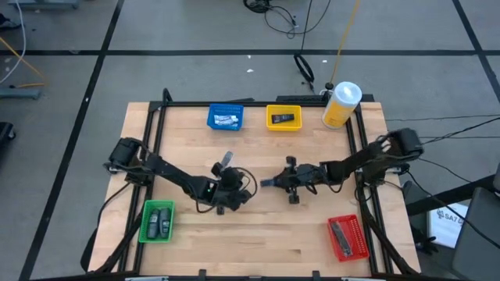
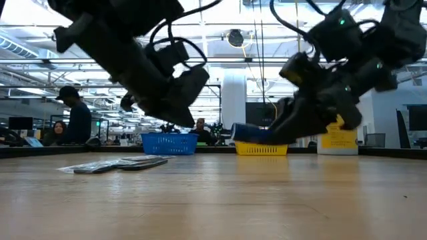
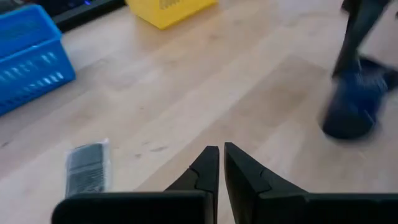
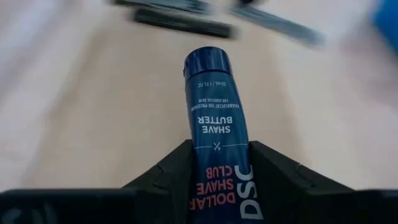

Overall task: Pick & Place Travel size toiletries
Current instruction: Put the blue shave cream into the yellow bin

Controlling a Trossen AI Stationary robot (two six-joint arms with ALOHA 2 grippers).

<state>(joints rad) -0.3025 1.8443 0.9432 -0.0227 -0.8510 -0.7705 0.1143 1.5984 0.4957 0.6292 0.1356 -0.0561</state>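
Observation:
My right gripper (image 1: 280, 183) is over the middle of the table, shut on a dark blue tube (image 4: 214, 106) printed "SHAVE BUTTER". It also shows in the low view (image 2: 248, 133). My left gripper (image 1: 226, 192) hovers just to its left, shut and empty (image 3: 219, 155). A dark sachet (image 3: 87, 168) lies flat on the table beside it, and flat dark sachets (image 2: 113, 165) lie on the wood in the low view. Further toiletries lie in the green bin (image 1: 156, 222), the red bin (image 1: 346, 236), the blue bin (image 1: 225, 117) and the yellow bin (image 1: 283, 118). My right gripper pinches the tube's printed body (image 4: 217, 168) between its two fingers, one on each side. The fingers come about level from the table's right and lie along the tube. The cap end (image 4: 207, 62) sticks out ahead toward the table's left. The tube is clear of the table.
A big yellow bottle with a white cap (image 1: 341, 104) stands at the far right corner. A black frame rail (image 1: 258, 102) runs round the table. Bare wood lies along the near edge between the green and red bins. People stand in the room beyond (image 2: 75, 117).

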